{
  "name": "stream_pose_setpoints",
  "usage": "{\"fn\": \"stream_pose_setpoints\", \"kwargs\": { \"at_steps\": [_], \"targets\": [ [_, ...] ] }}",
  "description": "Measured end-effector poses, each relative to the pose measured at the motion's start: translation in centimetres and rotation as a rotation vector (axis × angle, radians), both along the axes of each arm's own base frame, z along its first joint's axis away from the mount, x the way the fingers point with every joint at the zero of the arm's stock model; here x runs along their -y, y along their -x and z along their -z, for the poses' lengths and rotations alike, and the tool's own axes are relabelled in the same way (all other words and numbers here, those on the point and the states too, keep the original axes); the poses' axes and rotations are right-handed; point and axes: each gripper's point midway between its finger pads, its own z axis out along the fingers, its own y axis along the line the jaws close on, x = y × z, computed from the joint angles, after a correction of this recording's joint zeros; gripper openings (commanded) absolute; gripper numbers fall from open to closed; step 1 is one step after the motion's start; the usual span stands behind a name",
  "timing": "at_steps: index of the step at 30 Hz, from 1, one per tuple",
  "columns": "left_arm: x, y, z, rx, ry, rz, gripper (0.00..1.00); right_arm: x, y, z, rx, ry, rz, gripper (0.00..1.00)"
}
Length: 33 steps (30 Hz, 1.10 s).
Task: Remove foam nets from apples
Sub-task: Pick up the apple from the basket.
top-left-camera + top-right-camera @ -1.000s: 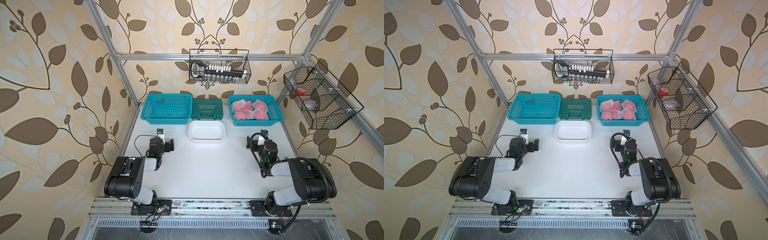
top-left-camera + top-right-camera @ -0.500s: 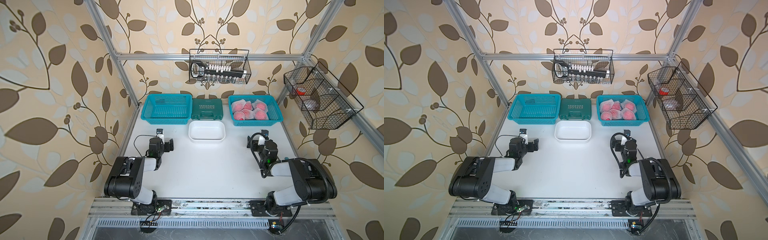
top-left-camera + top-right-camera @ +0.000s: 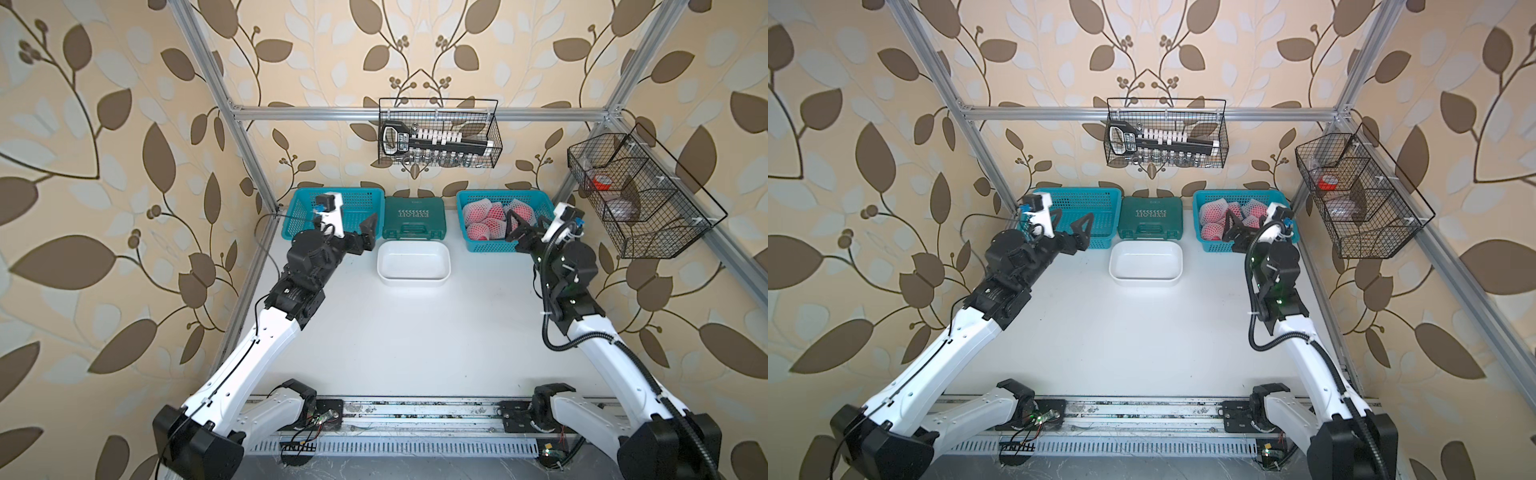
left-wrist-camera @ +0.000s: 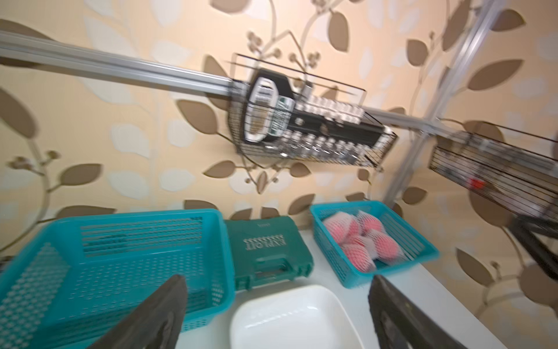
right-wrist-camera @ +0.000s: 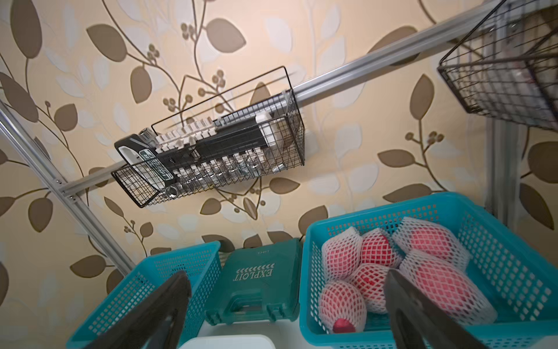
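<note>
Several apples (image 3: 494,220) in white foam nets (image 5: 434,238) lie heaped in the right teal basket (image 3: 500,193) at the back of the table, seen in both top views and both wrist views. One apple's red skin (image 5: 341,325) shows through its net's open end. My right gripper (image 3: 523,223) hovers open high above the basket's front right, clear of the fruit. My left gripper (image 3: 349,227) is open over the front edge of the empty left teal basket (image 3: 357,200). Neither gripper holds anything.
A white plastic tub (image 3: 413,283) stands empty at the middle back, in front of a green tool case (image 3: 413,218) set between the two baskets. Black wire baskets hang on the back rail (image 3: 438,133) and the right rail (image 3: 644,199). Aluminium posts frame the table.
Both arms have unfolded from low tucked poses near the table's middle and reached up and back toward the baskets. The apples have not moved.
</note>
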Motion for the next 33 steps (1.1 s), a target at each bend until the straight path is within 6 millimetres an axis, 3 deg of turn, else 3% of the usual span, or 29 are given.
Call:
{"fn": "stream_pose_setpoints", "kwargs": {
  "at_steps": [2,5,8,10,18,22,26,33],
  "targets": [
    [4.4,0.4,2.4,-0.069,-0.059,0.119,0.98,0.2,-1.9,1.4,-0.089,0.014,0.011,0.99],
    [10.1,1.5,8.4,-0.212,-0.181,0.268,0.98,1.4,-4.7,4.9,-0.254,0.035,0.032,1.0],
    [13.6,3.5,13.0,-0.308,-0.277,0.388,0.99,3.6,-6.8,7.9,-0.389,0.032,0.057,0.99],
    [14.7,4.5,14.4,-0.335,-0.307,0.437,0.99,5.1,-7.5,9.5,-0.454,0.022,0.073,0.99],
    [17.1,5.6,16.0,-0.351,-0.323,0.533,0.99,9.6,-9.9,14.2,-0.639,-0.027,0.089,0.97],
    [17.3,5.7,16.1,-0.339,-0.32,0.541,0.99,9.8,-13.0,16.5,-0.718,-0.019,0.022,0.97],
    [17.4,5.6,16.0,-0.32,-0.327,0.545,0.99,9.8,-14.2,19.1,-0.806,-0.001,-0.002,0.97],
    [17.1,5.7,17.1,-0.33,-0.347,0.543,0.99,12.5,-16.3,19.6,-0.873,0.1,0.093,0.99]
  ]
}}
